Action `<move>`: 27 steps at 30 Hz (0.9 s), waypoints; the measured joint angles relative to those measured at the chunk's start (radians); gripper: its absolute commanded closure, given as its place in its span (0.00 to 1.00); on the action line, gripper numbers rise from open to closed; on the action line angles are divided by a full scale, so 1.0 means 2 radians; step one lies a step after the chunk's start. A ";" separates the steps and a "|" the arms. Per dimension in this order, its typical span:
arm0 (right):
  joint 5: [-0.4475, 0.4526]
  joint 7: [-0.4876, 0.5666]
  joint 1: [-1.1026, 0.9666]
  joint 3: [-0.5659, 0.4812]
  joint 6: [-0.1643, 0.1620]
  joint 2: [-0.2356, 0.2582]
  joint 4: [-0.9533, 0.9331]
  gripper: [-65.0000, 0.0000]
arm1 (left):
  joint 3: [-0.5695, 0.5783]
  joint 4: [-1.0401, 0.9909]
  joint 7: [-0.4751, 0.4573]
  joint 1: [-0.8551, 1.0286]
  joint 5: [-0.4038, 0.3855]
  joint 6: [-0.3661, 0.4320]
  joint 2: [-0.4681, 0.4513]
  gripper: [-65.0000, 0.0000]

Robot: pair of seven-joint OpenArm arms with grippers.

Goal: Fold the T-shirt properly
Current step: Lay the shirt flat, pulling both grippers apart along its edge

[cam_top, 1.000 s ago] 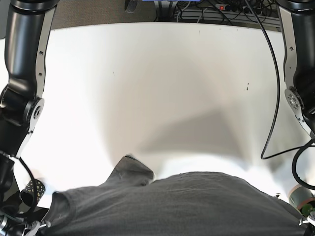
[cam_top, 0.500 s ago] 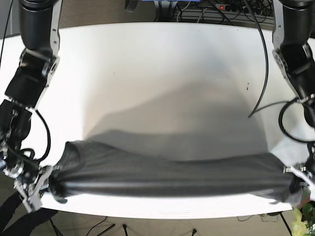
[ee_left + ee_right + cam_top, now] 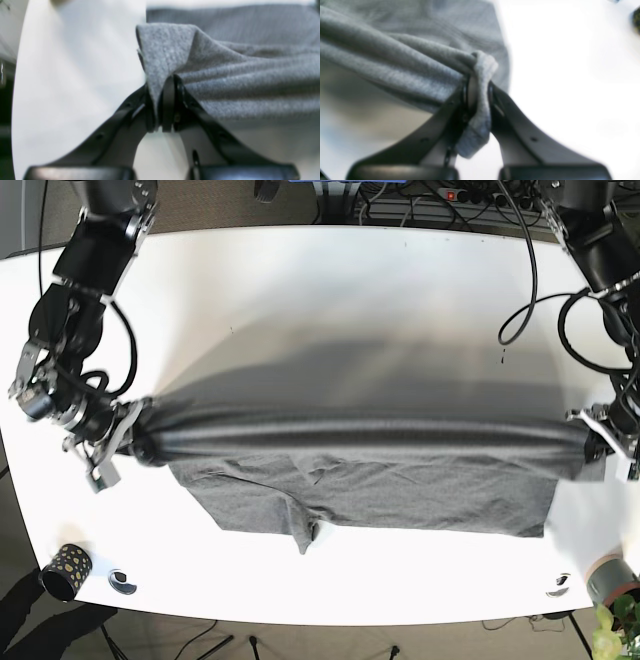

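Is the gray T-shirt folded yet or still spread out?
Mid-fold: T-shirt stretched between left gripper and right gripper, lower half flat on table.

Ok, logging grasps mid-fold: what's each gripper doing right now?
Left gripper: shut on the T-shirt.
Right gripper: shut on the T-shirt too.

A white table (image 3: 330, 290) fills the view, with a power strip (image 3: 470, 195) and cables (image 3: 400, 205) behind it.

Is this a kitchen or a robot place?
Probably a robot lab, not a kitchen. Two black arms hold a grey T-shirt stretched over a white table, the left end effector and right end effector each pinching an end. Cables and a power strip sit behind the table.
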 measured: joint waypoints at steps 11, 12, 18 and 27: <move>0.033 -0.001 -0.134 0.043 -0.001 -0.037 0.043 1.00 | -0.035 0.002 -0.004 0.089 0.002 -0.029 0.004 1.00; 0.037 0.000 -0.144 0.043 0.000 -0.038 0.043 1.00 | -0.036 0.002 -0.004 0.093 0.002 -0.029 0.004 1.00; 0.048 0.002 -0.190 0.042 0.000 -0.041 0.044 1.00 | -0.039 0.002 -0.006 0.108 0.004 -0.029 0.005 0.99; 0.059 0.009 -0.227 0.042 0.000 -0.040 0.044 1.00 | -0.038 -0.045 -0.008 0.104 0.003 -0.029 0.000 0.86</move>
